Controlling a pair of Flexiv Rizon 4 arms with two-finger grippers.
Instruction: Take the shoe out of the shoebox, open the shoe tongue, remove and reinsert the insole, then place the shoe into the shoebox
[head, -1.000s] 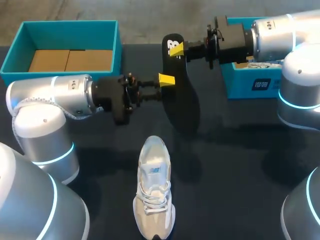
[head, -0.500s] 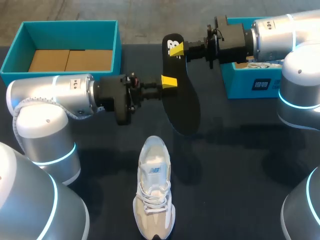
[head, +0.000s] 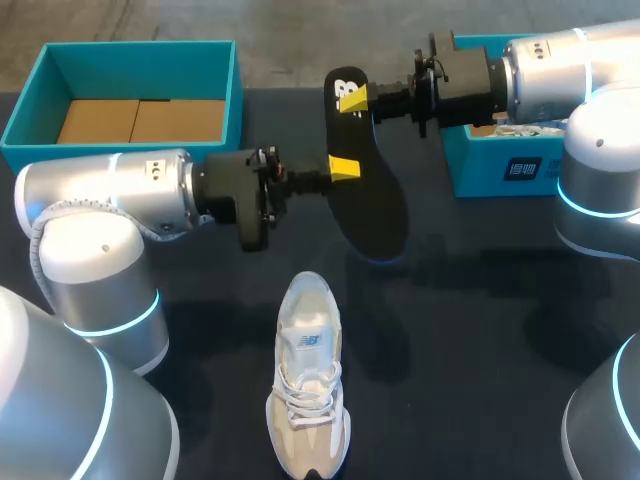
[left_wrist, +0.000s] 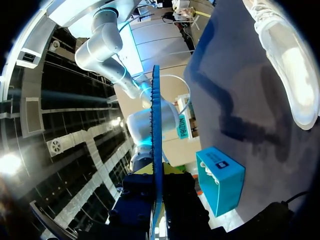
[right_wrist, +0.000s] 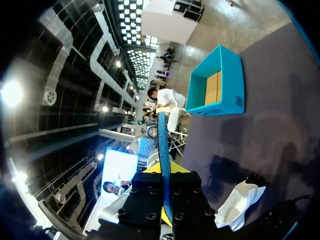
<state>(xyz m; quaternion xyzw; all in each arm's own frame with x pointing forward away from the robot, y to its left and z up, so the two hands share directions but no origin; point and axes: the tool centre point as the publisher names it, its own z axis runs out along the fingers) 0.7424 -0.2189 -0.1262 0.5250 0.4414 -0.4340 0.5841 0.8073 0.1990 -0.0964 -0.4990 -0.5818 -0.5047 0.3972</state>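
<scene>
Insole (head: 372, 212) in left end effector (head: 342, 168) mid-length, right end effector (head: 355, 97) at one end

We list one white shoe (head: 308, 385), one black insole (head: 368, 200), two teal boxes — left box (head: 140, 68), right box (head: 482, 172) — and two grippers, left gripper (head: 341, 167) and right gripper (head: 355, 97).

Dark navy table (head: 470, 340), matte and cloth-like, with soft shadows spread across its surface.
</scene>
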